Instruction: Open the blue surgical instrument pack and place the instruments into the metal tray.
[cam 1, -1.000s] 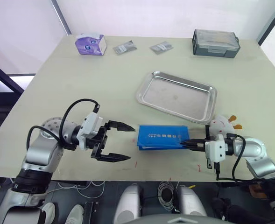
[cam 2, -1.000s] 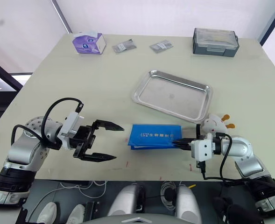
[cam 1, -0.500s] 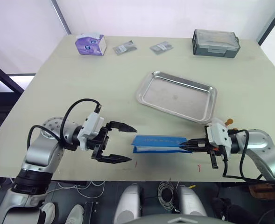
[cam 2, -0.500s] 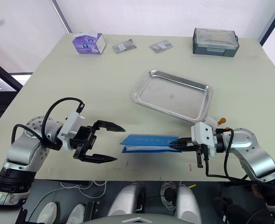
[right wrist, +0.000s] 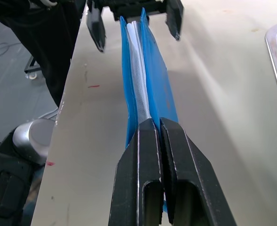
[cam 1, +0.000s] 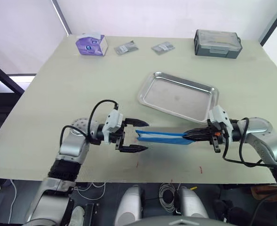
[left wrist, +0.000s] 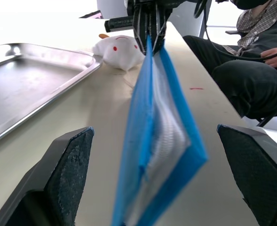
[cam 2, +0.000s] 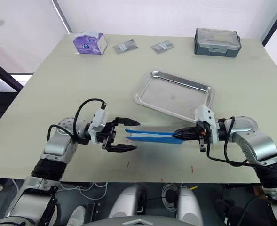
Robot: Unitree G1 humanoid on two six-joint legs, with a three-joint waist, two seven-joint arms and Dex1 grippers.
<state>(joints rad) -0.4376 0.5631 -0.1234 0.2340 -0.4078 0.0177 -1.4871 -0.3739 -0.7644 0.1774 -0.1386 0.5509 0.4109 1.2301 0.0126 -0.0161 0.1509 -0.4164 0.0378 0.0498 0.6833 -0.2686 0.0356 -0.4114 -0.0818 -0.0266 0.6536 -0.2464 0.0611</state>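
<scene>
While its two fingers stand spread wide, the left gripper (cam 1: 137,136) faces the free end of the blue surgical instrument pack (cam 1: 161,137), which reaches into the gap between the fingertips without clearly touching either. From there the pack stretches edge-up above the table (cam 1: 82,80) toward the right gripper (cam 1: 191,136), whose fingers are clamped on its other end; pale lining shows between the blue covers. Just beyond both grippers, on the far side of the pack, lies the metal tray (cam 1: 178,96). Beside the right gripper sits a small white plush toy (left wrist: 117,51).
</scene>
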